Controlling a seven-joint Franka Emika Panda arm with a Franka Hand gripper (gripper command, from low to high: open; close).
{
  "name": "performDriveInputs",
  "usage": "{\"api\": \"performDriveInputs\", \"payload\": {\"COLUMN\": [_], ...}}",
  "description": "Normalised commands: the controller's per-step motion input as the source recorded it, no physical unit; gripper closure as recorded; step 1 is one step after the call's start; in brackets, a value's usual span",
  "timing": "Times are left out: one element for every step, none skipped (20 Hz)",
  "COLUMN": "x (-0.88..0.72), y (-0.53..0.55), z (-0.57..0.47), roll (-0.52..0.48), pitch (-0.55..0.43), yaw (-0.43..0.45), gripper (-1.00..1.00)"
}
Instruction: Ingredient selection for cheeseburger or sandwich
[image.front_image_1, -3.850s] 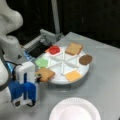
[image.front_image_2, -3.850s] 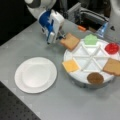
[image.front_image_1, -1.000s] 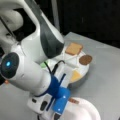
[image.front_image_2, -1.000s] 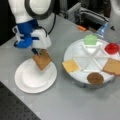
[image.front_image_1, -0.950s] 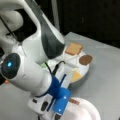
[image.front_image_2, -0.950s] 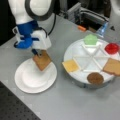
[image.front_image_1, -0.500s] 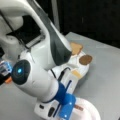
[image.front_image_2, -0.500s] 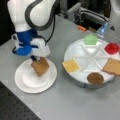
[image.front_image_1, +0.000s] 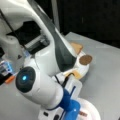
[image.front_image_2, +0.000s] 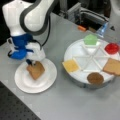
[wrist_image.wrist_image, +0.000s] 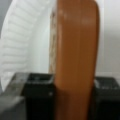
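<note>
I see the gripper (image.front_image_2: 31, 64) clamped on a toast square (image.front_image_2: 36, 70), edge-on over the white plate (image.front_image_2: 47, 82). My arm hides most of the segmented tray (image.front_image_1: 83, 70); toast-to-plate contact unclear.

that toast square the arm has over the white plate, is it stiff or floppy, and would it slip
Probably stiff: the toast square stands straight on edge between the end effector fingers with no sag. Likely light, since a pinch at one end carries it over the plate. Its smooth brown face looks like plastic, so it might slip if the grip loosens.
</note>
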Motion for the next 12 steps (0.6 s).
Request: {"api": "performDriveInputs", "payload": {"x": [0.28, 0.26, 0.24, 0.22, 0.19, 0.18, 0.17, 0.17, 0.16, 0.16, 0.15, 0.14], "y": [-0.24, -0.23, -0.23, -0.24, -0.24, -0.24, -0.23, -0.22, -0.20, -0.19, -0.19, -0.19], "z": [0.02, 0.02, 0.01, -0.01, -0.02, -0.02, -0.01, -0.01, 0.00, 0.01, 0.02, 0.02], "roll": [0.091, 0.079, 0.075, 0.057, 0.025, 0.016, 0.027, 0.036, 0.040, 0.046, 0.045, 0.040], "pitch": [0.138, 0.138, 0.133, 0.137, 0.127, 0.121, 0.116, 0.117, 0.116, 0.116, 0.118, 0.116], "yaw": [0.272, 0.269, 0.272, 0.279, 0.291, 0.294, 0.292, 0.285, 0.280, 0.282, 0.285, 0.288], "gripper": [1.00, 1.00, 1.00, 1.00, 1.00, 1.00, 1.00, 1.00, 1.00, 1.00, 1.00, 1.00]}}
